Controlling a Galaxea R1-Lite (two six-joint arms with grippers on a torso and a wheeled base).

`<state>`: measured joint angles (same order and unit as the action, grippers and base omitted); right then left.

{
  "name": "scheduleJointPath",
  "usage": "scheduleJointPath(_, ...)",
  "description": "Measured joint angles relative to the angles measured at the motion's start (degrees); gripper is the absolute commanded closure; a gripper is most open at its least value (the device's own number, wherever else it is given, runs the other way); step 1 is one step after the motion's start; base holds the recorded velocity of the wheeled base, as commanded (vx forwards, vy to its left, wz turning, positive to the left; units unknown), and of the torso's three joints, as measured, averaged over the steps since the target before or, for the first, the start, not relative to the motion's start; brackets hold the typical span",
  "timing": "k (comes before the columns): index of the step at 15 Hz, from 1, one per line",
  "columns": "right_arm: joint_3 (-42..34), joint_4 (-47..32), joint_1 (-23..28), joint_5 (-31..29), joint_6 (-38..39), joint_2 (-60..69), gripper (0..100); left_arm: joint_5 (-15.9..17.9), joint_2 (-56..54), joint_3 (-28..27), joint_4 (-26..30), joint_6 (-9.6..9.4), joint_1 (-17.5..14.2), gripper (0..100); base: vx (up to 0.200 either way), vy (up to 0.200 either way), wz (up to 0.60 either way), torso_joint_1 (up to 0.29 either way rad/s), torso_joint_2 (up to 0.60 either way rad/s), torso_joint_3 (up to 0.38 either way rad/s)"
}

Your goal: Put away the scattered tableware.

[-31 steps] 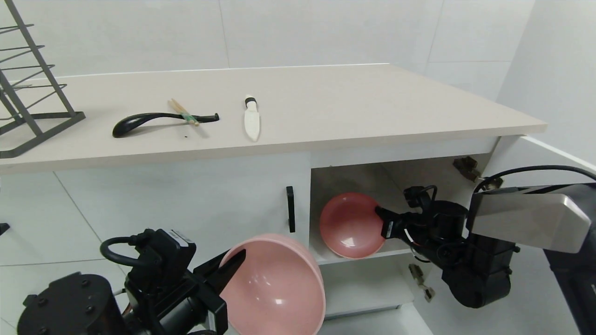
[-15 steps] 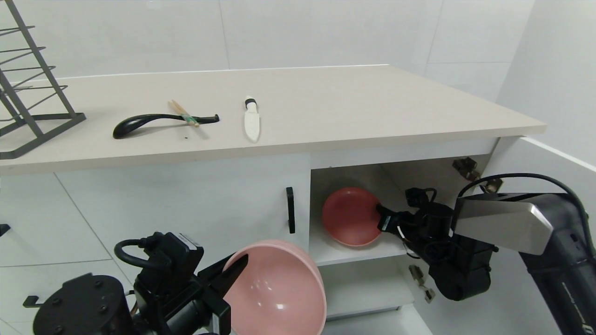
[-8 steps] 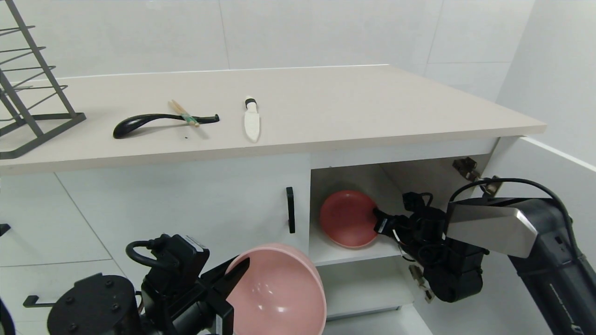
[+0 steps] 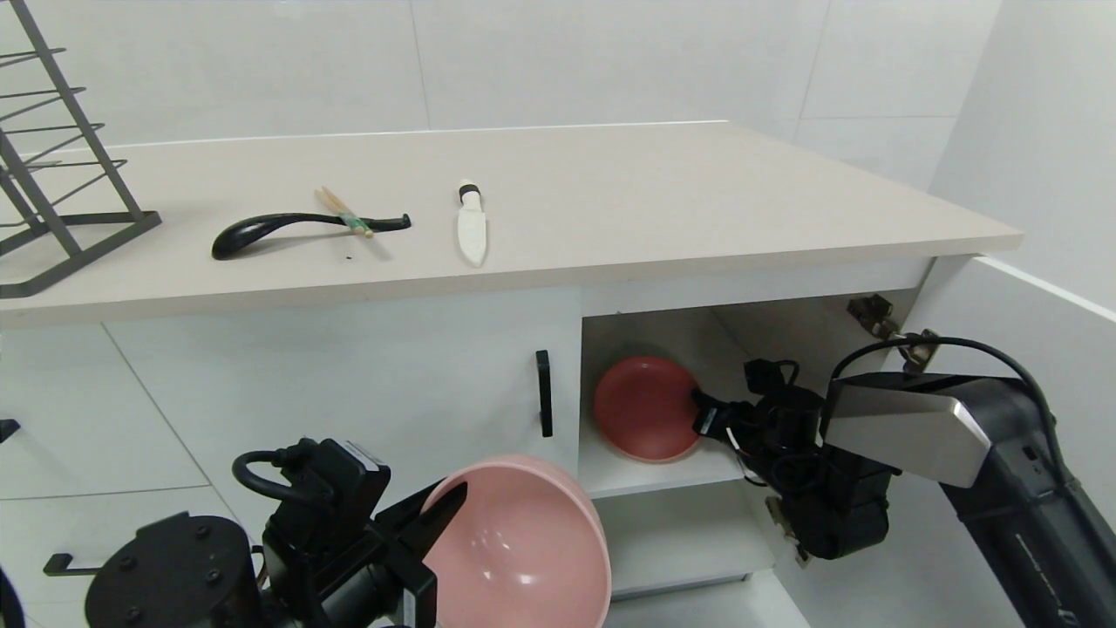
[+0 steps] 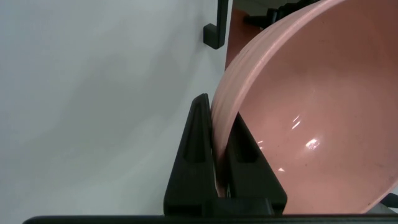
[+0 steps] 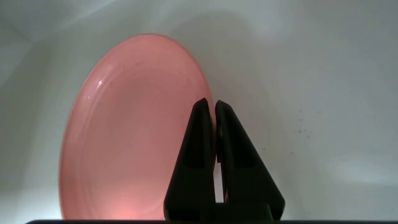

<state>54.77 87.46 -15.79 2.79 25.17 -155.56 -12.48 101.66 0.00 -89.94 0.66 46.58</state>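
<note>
Step in hand: shelving the plate (image 4: 645, 406). Your right tool (image 4: 700, 410) pinches its rim, and the plate appears to rest on the cabinet shelf (image 4: 671, 473). Next, release and back out. At the plate's 7 o'clock, your left tool (image 4: 452, 499) pinches the bowl (image 4: 523, 549) rim.

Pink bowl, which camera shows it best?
Head view: the pink bowl shows nearly whole, held in the left gripper. The left wrist view gives a close rim and inside; the right wrist view faces the plate instead.

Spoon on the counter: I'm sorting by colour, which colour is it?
The spoon is black; head view shows it best.
</note>
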Motion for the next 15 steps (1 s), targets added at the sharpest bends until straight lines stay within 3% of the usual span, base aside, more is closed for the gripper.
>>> scheduleJointPath(6,2.39,-4.14,-0.02,-1.18,-0.51,0.05,100,0.01,-0.01,-0.02,0.00,0.02,0.00,100,0.000,0.000,0.00,0.000,0.00,0.000)
scheduleJointPath(7,3.05,-3.46,0.11,-2.04,-0.57,-0.06,0,0.01,-0.01,-0.02,0.00,0.02,0.00,100,0.000,0.000,0.00,0.000,0.00,0.000)
scheduleJointPath(15,2.85,1.61,0.52,-2.55,-3.67,-0.98,0,-0.02,-0.04,0.00,0.00,0.02,0.00,100,0.000,0.000,0.00,0.000,0.00,0.000)
